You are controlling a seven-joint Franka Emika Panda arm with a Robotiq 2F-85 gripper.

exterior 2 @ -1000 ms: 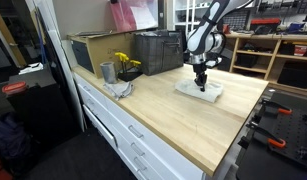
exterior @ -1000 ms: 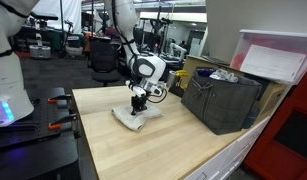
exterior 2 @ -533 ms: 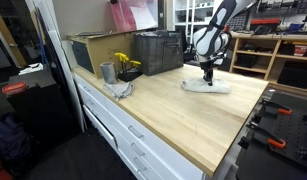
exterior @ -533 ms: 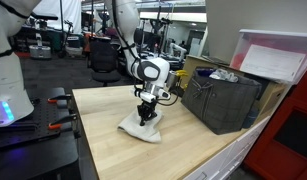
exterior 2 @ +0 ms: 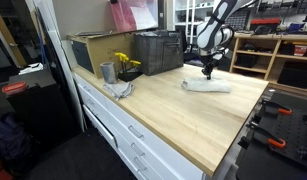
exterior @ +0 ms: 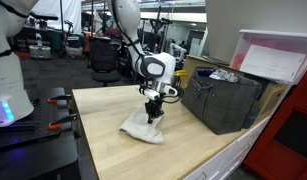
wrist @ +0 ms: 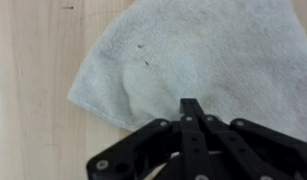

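Observation:
A white towel [exterior: 141, 129] lies on the light wooden table [exterior: 103, 145], with one part raised toward my gripper [exterior: 153, 115]. It also shows in an exterior view [exterior 2: 207, 85] and fills the wrist view [wrist: 193, 55]. My gripper [wrist: 193, 104] is shut, its fingertips [wrist: 194, 108] pressed together on a raised fold of the towel. It comes down from above [exterior 2: 207, 72] at the towel's far side. The cloth under the fingers is hidden.
A dark crate [exterior: 225, 100] stands on the table just beyond the gripper, and it also shows in an exterior view [exterior 2: 158, 52]. A metal cup [exterior 2: 107, 72], yellow flowers [exterior 2: 124, 63] and a crumpled cloth [exterior 2: 119, 89] sit at the far end. A cardboard box [exterior 2: 93, 50] stands behind.
The gripper has moved along the table toward the crate and dragged the towel with it. The towel has changed from a flat square to a stretched, partly lifted shape.

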